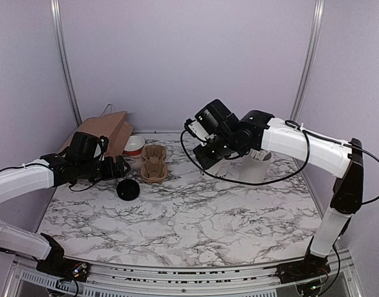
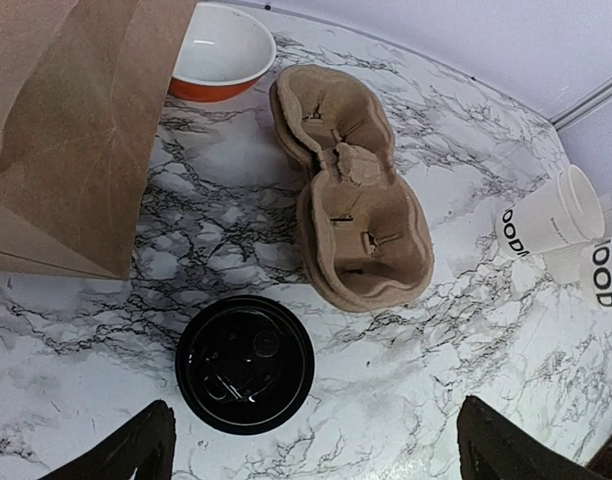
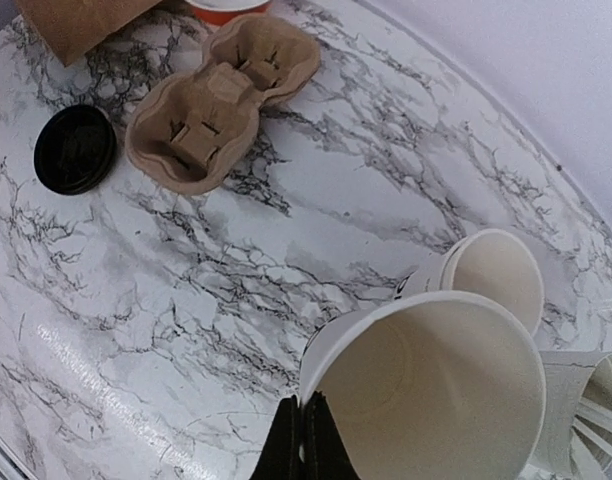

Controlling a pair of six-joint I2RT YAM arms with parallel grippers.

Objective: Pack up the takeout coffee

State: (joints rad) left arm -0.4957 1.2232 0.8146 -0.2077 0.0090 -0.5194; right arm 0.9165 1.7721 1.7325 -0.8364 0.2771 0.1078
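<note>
Bottom centre, right wrist view: right tool [image 3: 306, 440] clamped tight on rim of white paper cup [image 3: 436, 390]. Lower centre of left wrist view, black lid [image 2: 244, 363] lies on table [image 2: 436, 400]; left tool [image 2: 316, 450] gapes wide, empty.

Two lettered cups [image 2: 546, 222], one lid [image 2: 244, 363], one bag [image 2: 76, 130]

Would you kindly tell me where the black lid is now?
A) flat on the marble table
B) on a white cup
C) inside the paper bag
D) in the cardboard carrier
A: the black lid lies flat on the marble table, apart from the cardboard carrier.
</note>
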